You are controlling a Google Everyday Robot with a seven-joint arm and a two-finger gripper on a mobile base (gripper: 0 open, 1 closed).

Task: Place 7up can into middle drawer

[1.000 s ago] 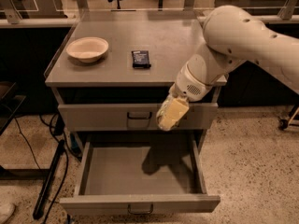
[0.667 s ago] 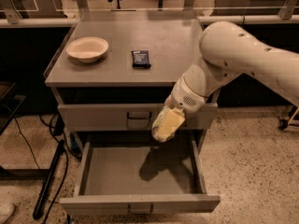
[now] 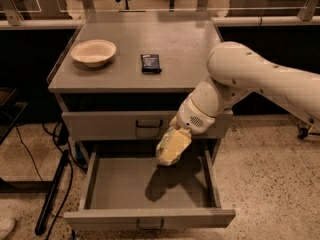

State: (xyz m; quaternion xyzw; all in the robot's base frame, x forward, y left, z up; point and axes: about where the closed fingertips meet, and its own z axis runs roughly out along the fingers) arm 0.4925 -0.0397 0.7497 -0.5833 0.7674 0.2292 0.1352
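Down and toward 7 o'clock: since the earlier frame the gripper (image 3: 173, 146) has dropped from in front of the upper drawer (image 3: 110, 125) to a spot over the open middle drawer (image 3: 150, 217), taking the 7up can (image 3: 167, 155) with it.

Left to right:
- Bowl (image 3: 93, 52), pale, on the cabinet top (image 3: 190, 44), at 9 o'clock from the black packet (image 3: 150, 63). Well apart.
- Black packet: flat, no print legible.
- Upper drawer: closed, metal handle at centre.
- Middle drawer: pulled out, floor bare grey; can's shadow falls on it.
- 7up can: in the air, tilted, at about 1 o'clock from the drawer floor's centre, not yet inside. Pale green-white; no logo or lettering readable.
- Gripper: closed around the can, which hangs from it clear of any surface.
- Arm (image 3: 260, 79): enters from 3 o'clock.

Handling, my judgement: light, thin-walled aluminium, rigid enough but dents under a hard squeeze; smooth skin, likely slippery. Best taken across the cylinder wall at mid-height, though it appears to be held near its upper end now. Will roll if released on its side, so set low.
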